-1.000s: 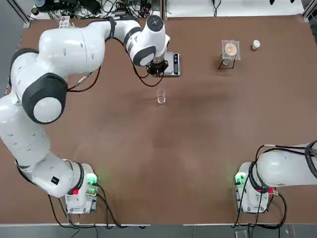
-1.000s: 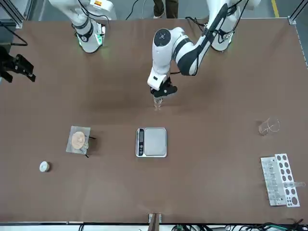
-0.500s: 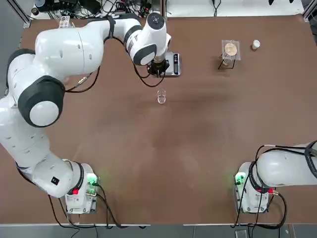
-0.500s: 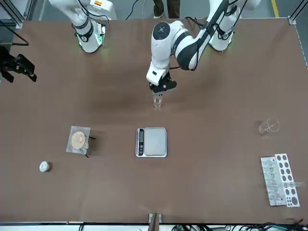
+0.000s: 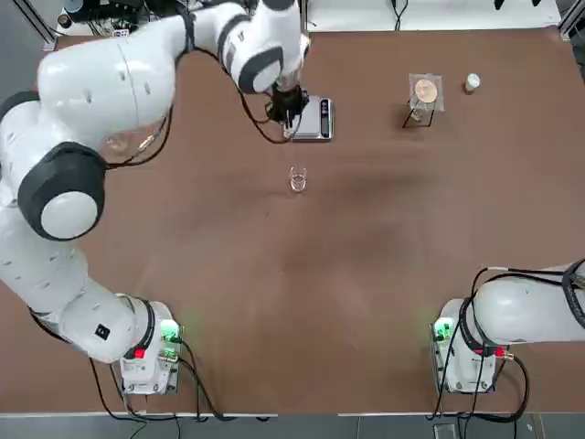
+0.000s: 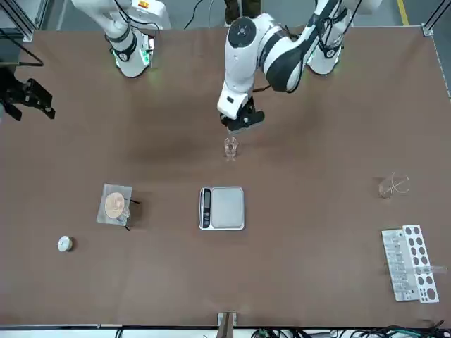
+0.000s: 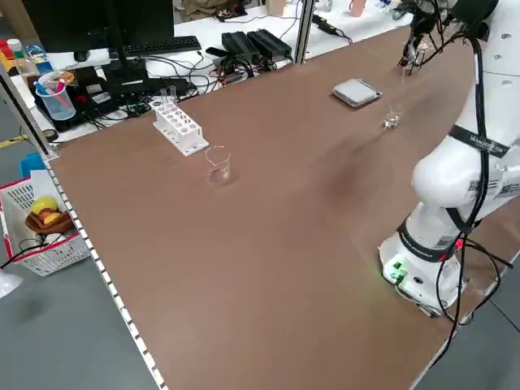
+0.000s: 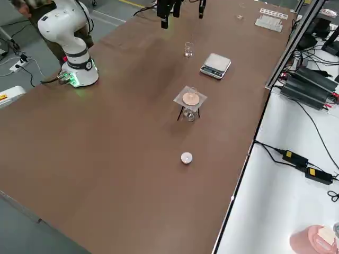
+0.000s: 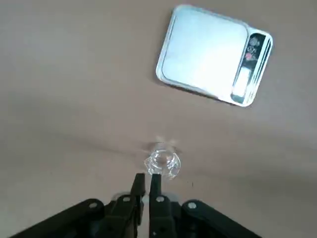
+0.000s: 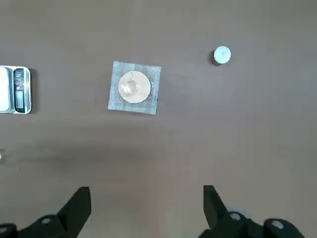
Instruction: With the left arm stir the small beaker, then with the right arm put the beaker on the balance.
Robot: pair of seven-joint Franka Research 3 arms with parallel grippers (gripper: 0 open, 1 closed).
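My left claw is clenched, its two black fingers nearly meeting at the tips, and I see no stirring rod between them. It hangs above the table. The small glass beaker stands upright on the bare tabletop, lower than my fingertips and close by them, untouched. Past it, well apart from the beaker, lies the digital scale, with nothing on its pan.

I judge that I am at the stirring, with my tips out of the glass. To do it well, I should centre my closed tips over the mouth and come straight down, stopping short of the bottom. Then small, slow, level circles, kept off the wall; so light a glass would likely skid or tip at a nudge. If the tips won't fit inside, I should circle just above the rim rather than press. Afterwards I'd lift straight up before swinging away, leaving room for my other arm.

My right claw waits released and empty, off to my left claw's right, above the table. It should come in only once the left is clear, pinch the wall gently, and carry the beaker upright to the middle of the pan.
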